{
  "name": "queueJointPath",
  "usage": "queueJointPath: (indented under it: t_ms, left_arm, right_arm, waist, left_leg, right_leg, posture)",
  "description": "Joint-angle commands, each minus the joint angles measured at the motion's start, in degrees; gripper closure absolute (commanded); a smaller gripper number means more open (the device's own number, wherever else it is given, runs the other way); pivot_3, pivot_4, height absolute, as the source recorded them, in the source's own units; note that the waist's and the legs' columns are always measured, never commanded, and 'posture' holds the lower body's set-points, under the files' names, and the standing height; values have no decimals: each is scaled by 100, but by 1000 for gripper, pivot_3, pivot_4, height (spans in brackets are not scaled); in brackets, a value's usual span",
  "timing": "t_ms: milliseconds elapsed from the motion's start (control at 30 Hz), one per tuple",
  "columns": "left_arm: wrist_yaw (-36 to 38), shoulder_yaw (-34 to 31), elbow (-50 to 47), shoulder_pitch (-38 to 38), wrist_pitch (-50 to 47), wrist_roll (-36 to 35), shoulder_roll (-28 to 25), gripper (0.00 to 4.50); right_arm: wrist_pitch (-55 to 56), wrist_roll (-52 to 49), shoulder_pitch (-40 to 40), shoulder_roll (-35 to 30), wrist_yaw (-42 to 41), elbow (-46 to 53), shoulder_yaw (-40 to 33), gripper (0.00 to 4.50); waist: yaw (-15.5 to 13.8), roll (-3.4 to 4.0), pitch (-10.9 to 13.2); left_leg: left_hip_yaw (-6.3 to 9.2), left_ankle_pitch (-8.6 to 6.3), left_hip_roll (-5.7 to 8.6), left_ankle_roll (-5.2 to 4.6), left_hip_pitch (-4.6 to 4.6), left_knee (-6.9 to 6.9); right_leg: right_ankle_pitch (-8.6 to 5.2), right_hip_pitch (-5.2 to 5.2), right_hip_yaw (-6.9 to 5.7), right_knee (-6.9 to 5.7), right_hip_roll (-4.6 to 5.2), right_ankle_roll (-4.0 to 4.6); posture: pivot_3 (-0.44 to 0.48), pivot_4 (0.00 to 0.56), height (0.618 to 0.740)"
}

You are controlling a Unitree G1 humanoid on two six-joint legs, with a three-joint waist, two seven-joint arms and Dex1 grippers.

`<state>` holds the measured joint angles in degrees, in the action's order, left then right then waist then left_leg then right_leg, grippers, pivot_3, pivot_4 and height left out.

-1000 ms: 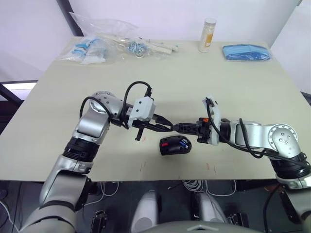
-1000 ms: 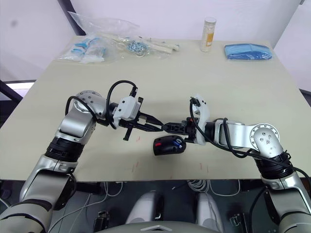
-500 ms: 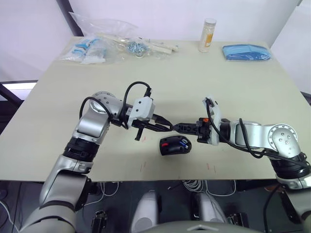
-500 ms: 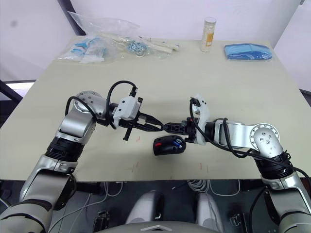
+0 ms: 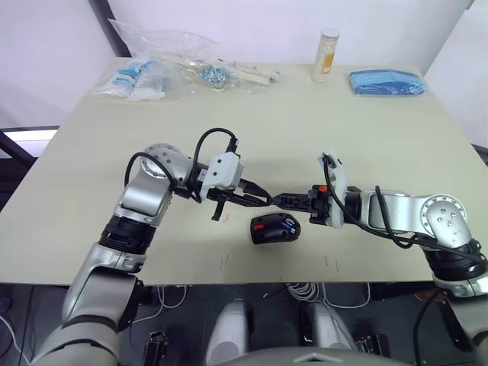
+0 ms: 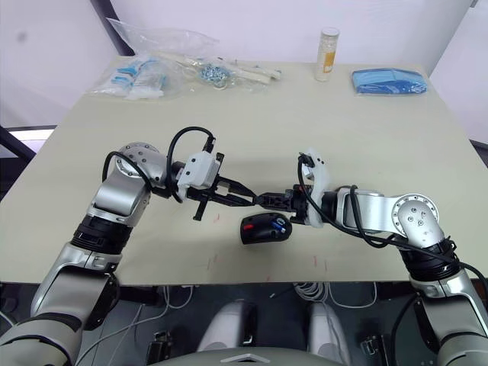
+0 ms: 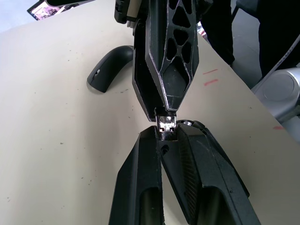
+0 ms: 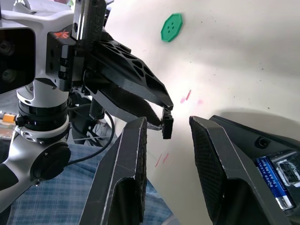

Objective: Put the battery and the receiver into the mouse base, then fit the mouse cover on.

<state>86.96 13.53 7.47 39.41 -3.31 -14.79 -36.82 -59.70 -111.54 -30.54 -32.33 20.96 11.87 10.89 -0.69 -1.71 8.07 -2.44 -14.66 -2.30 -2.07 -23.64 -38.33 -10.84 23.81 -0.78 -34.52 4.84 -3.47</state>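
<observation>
My left gripper (image 5: 266,200) is shut on the receiver (image 7: 166,127), a small black plug with a metal end pinched at its fingertips above the table. My right gripper (image 8: 168,123) faces it tip to tip and is open, one finger on each side of the receiver with gaps showing. Just below them on the table lies the mouse base (image 5: 275,228), black with a red wheel, and the blue battery (image 8: 274,181) sits in its compartment. The mouse cover (image 7: 109,68), a plain black shell with a pale mark, rests on the table beyond the right gripper.
A green disc (image 8: 171,27) lies on the table under my left arm. Plastic bags (image 5: 146,74), a vial (image 5: 325,55) and a blue cloth (image 5: 386,82) line the far edge. Red marks (image 5: 326,261) sit near the front edge.
</observation>
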Motion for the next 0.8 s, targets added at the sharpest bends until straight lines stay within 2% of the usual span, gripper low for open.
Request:
queueJointPath:
  t_ms: [33,800]
  left_arm:
    - [-24,-63,-50,105,68,-18,3,4454]
    - [-9,-48,-62,90,65,-12,-3,4454]
  right_arm:
    - [38,-143,-63,-11,17,81,8,3006]
    - [87,-139,-90,38,45,14,-27,3006]
  waist:
    - [0,0,0]
    - [0,0,0]
  left_leg:
    - [0,0,0,0,0,0]
    - [0,0,0,0,0,0]
  right_leg:
    - [0,0,0,0,0,0]
    - [0,0,0,0,0,0]
  posture:
    - [0,150,740]
    - [0,150,740]
